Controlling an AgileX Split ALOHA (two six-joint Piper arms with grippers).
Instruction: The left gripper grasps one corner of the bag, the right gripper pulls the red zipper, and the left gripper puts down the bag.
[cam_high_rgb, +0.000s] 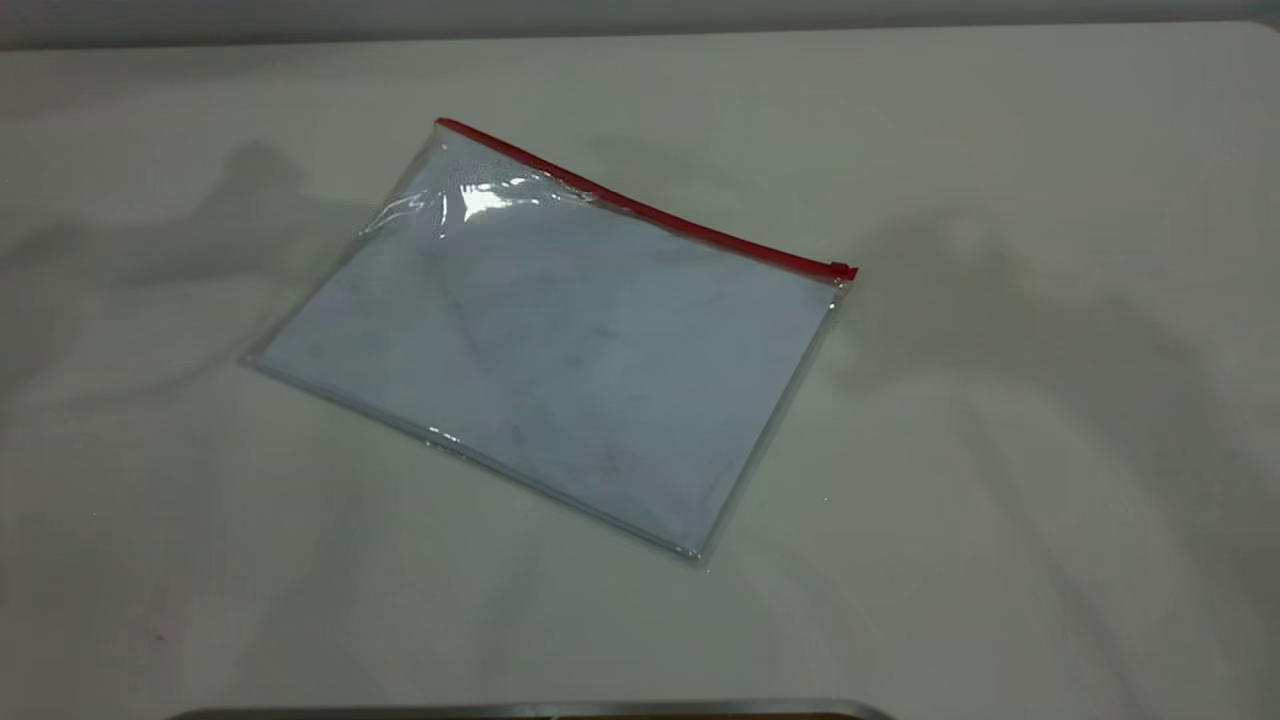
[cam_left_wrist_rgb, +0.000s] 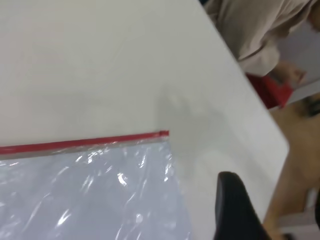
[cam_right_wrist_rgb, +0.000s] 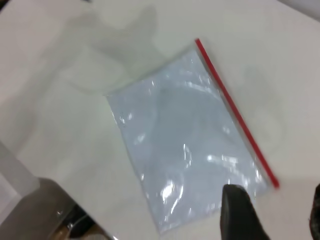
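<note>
The bag (cam_high_rgb: 545, 355) lies flat mid-worktop, skewed to the edges, red zipper (cam_high_rgb: 640, 205) along its far long side, slider (cam_high_rgb: 843, 270) at the right end, nothing touching it; left gripper (cam_left_wrist_rgb: 270, 210) and right gripper (cam_right_wrist_rgb: 272, 212) hover above, jaws part open.

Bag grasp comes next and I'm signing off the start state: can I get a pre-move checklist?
1. Bag flat on the table: ok.
2. Red zipper in view, unobstructed: ok.
3. Slider at the zipper's right end in the exterior view: ok.
4. Corner free, near the left gripper: ok.
5. Left gripper open: partly.
6. Right gripper above the bag, not touching: ok; open: partly.
</note>
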